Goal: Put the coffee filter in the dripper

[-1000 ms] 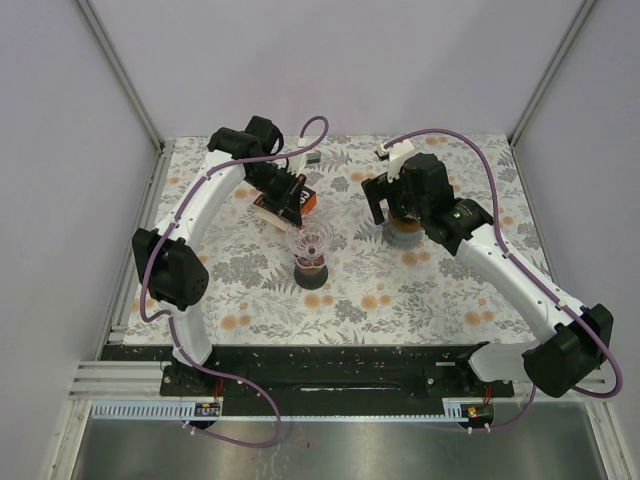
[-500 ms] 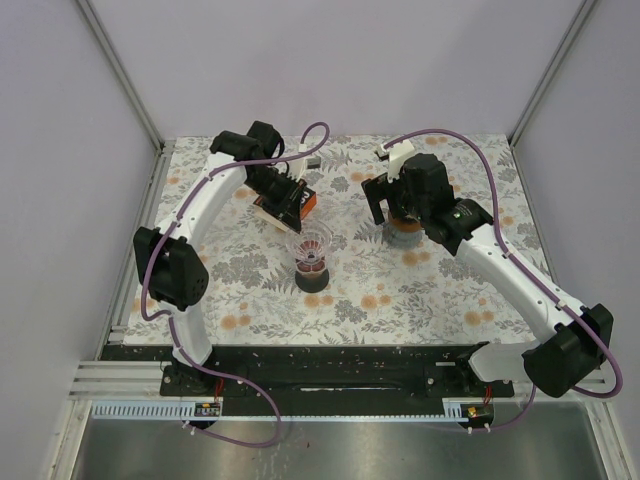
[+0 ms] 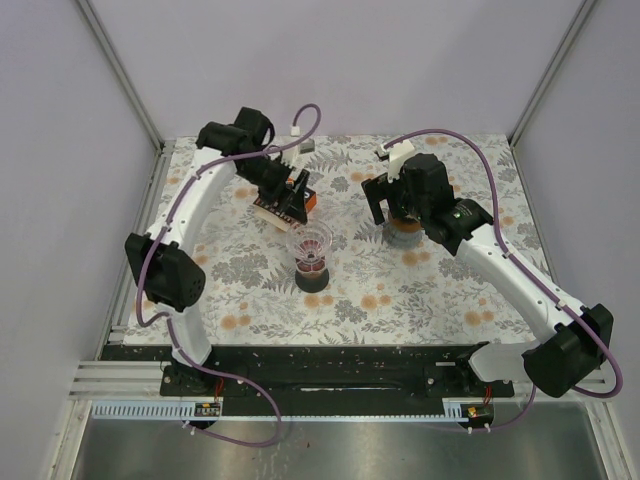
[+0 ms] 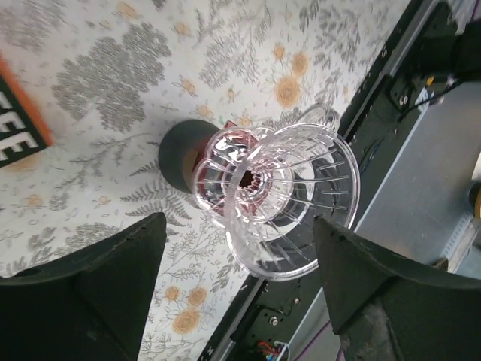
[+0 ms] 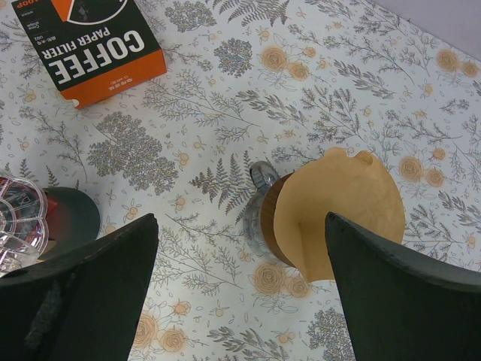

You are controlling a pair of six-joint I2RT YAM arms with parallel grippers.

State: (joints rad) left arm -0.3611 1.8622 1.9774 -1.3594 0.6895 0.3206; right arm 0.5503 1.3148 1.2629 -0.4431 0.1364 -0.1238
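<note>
The clear glass dripper stands on a dark round base in the middle of the floral table. In the left wrist view the dripper lies just beyond my open left gripper, with nothing between the fingers. The brown paper coffee filter stands upright in a glass and wood holder. My right gripper hangs open above it and touches nothing. From above, the left gripper is behind and left of the dripper, and the right gripper is over the filter.
An orange and black coffee filter box lies flat behind the dripper, partly under my left gripper in the top view. The dripper's base shows at the left edge of the right wrist view. The black front rail runs along the table's near edge.
My left gripper has gone from shut to open and its arm has drawn back slightly toward the rear left. The dripper stays on its base. The right arm has not moved.
</note>
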